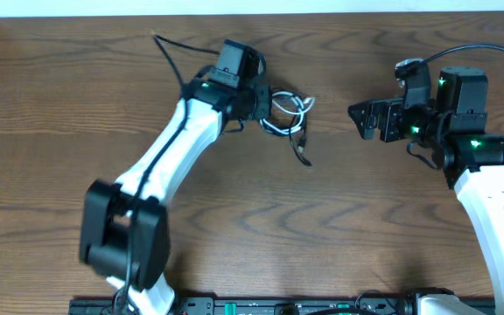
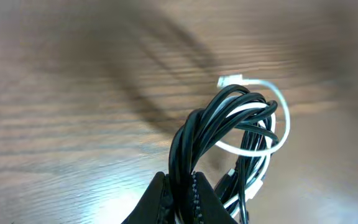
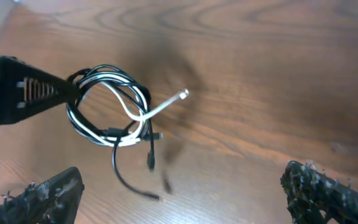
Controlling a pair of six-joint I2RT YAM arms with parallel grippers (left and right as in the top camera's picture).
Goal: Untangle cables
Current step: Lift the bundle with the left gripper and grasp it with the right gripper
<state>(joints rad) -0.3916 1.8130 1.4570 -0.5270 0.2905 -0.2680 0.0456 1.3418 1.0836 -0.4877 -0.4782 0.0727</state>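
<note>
The black cable and the white cable are coiled together in one tangled bundle. My left gripper is shut on the bundle's left side and seems to hold it well above the table. In the right wrist view the left gripper pinches the loops; the white plug end sticks out to the right, and a black tail and a black plug end hang down. My right gripper is open and empty, to the right of the bundle and apart from it.
The wooden table runs under both arms. A thick black arm wire loops behind the left arm. The table's far edge meets a white wall. A dark rail lies along the near edge.
</note>
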